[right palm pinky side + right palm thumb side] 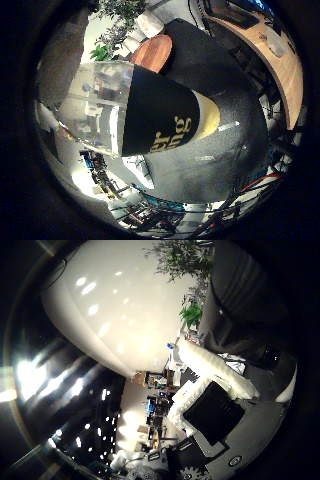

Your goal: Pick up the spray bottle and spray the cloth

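The spray bottle [130, 112] fills the middle of the little finger side view, very close to my palm. It has a clear body, a black label with gold letters and a cream band. A large white wall looms in the thumb side view. My right hand [215, 390] shows there as white fingers [215, 367] and a black pad beside that white wall, curled near the bottle. The bottle hangs above a dark grey surface [220, 160]. No cloth can be made out in either view.
A round wooden table [152, 52] and a leafy plant [117, 20] stand beyond the bottle. A curved wooden desk [280, 55] runs along one side of the dark surface. Racks and equipment [150, 210] crowd the floor beyond its edge.
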You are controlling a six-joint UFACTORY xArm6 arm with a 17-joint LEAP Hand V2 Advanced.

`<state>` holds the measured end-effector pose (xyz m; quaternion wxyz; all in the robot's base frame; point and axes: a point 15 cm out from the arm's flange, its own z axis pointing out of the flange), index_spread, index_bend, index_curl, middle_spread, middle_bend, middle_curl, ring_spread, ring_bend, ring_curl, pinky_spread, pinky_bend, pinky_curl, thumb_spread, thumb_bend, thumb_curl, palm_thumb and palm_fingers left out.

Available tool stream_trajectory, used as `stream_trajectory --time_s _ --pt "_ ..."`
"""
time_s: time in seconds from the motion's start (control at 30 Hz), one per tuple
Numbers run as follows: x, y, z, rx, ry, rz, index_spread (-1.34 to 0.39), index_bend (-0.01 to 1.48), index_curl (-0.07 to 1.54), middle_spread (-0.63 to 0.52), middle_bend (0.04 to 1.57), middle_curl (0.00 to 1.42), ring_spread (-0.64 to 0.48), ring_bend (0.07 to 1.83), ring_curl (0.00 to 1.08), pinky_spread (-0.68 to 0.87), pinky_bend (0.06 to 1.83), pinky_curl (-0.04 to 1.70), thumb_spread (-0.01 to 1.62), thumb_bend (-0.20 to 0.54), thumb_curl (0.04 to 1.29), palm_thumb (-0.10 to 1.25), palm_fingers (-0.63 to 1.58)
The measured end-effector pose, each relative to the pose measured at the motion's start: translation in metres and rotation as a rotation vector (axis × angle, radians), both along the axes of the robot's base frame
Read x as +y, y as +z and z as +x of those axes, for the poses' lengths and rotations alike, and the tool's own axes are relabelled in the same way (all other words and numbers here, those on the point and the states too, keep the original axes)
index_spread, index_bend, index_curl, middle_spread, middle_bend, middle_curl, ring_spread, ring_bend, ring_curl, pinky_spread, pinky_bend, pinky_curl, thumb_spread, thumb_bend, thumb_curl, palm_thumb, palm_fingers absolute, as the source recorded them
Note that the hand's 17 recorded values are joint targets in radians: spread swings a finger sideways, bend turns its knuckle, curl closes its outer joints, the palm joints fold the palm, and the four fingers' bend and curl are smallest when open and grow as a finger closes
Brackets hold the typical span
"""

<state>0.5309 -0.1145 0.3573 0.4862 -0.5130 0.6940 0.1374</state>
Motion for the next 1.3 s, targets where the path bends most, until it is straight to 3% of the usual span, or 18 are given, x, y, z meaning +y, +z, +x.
stream_trajectory --time_s 0.37,0.63,0.93,1.3 --pt "0.003 0.01 -0.001 -0.025 -0.011 -0.011 -0.47 1.08 1.15 -0.42 1.19 1.25 -0.33 1.49 0.98 -0.33 1.35 1.27 1.14 -0.015 0.37 0.9 0.62" --pt "0.008 0.025 -0.005 -0.057 -0.037 -0.039 -0.42 1.12 1.13 -0.37 1.22 1.22 -0.31 1.46 0.98 -0.28 1.3 1.28 1.11 -0.014 0.41 0.95 0.76" --pt "0.072 0.052 -0.01 -0.078 0.066 -0.079 -0.36 1.11 1.08 -0.33 1.21 1.18 -0.3 1.41 0.97 -0.25 1.25 1.31 1.08 -0.016 0.46 0.96 0.84" --pt "0.117 0.05 -0.023 0.038 0.132 -0.201 -0.34 1.09 1.05 -0.31 1.2 1.16 -0.3 1.38 0.98 -0.21 1.22 1.33 1.08 -0.019 0.48 0.94 0.89"
